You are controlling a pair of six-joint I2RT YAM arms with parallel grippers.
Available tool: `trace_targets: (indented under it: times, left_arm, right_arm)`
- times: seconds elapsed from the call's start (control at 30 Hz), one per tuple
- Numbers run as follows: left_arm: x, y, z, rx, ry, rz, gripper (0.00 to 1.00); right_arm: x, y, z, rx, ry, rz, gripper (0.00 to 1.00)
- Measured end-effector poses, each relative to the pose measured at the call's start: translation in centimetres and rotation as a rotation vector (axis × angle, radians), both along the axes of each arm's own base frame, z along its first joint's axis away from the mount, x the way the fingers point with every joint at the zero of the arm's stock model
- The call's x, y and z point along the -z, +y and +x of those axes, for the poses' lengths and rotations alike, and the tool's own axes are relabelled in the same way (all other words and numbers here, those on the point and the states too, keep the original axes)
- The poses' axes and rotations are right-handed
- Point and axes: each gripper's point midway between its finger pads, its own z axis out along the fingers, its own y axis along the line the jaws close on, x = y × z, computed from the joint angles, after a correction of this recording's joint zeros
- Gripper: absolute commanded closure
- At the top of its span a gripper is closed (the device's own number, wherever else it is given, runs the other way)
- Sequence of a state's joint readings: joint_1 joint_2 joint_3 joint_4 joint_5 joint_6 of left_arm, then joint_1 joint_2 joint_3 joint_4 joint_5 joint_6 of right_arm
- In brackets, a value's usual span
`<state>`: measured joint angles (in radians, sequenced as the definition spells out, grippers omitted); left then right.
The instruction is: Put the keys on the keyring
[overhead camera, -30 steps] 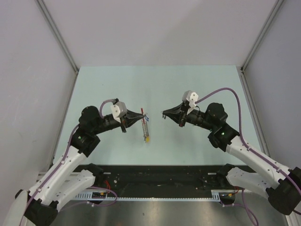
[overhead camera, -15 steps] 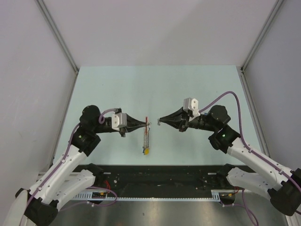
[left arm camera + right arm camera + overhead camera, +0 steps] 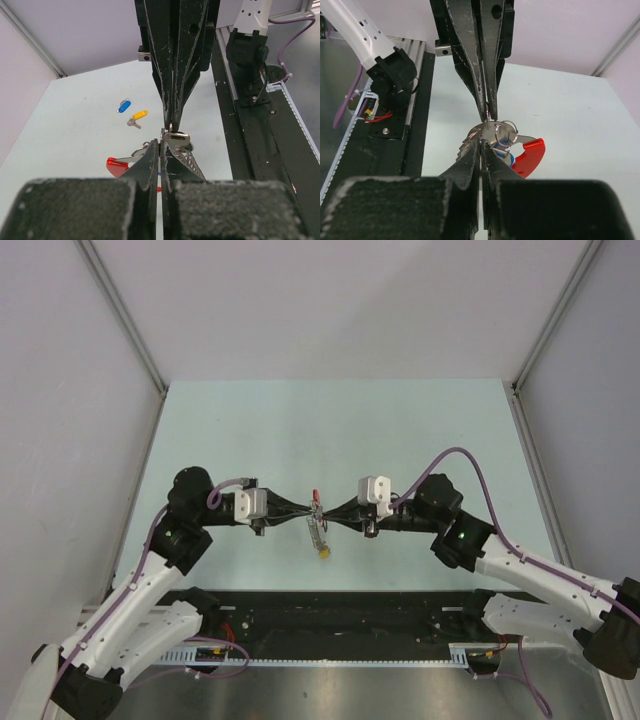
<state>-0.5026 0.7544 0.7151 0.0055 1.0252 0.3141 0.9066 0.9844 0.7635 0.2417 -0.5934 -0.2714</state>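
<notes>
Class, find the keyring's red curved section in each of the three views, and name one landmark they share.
Top external: keyring's red section at centre, just above where the tips meet.
Left wrist: red section lower left of centre.
Right wrist: red section lower right of centre.
Shared landmark: left gripper and right gripper meeting tip to tip.

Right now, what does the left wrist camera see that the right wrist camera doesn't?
Only left wrist: a blue key and a yellow key lying on the table, plus the right arm's base. Only right wrist: the left arm's base. Both: the keyring with its red part, and the left gripper and right gripper, shut, tip to tip at it.
</notes>
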Motion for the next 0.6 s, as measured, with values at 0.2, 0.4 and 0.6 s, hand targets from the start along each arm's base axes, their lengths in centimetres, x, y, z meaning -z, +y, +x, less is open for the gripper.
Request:
trace_targets:
  times: [0.2, 0.4, 0.6]
  left_arm:
    - [0.0, 0.0, 0.0, 0.001, 0.007, 0.000, 1.00]
    - [0.2, -0.1, 0.0, 0.007, 0.018, 0.003, 1.00]
    - [0.2, -0.1, 0.0, 0.007, 0.021, 0.004, 1.00]
  right_arm:
    - [0.3, 0.3, 0.3, 0.049, -0.039, -0.017, 1.00]
    - [0.2, 0.3, 0.2, 0.067, -0.055, -0.021, 1.00]
    - [-0.8, -0.1, -0.1, 0.087, -0.075, 0.003, 1.00]
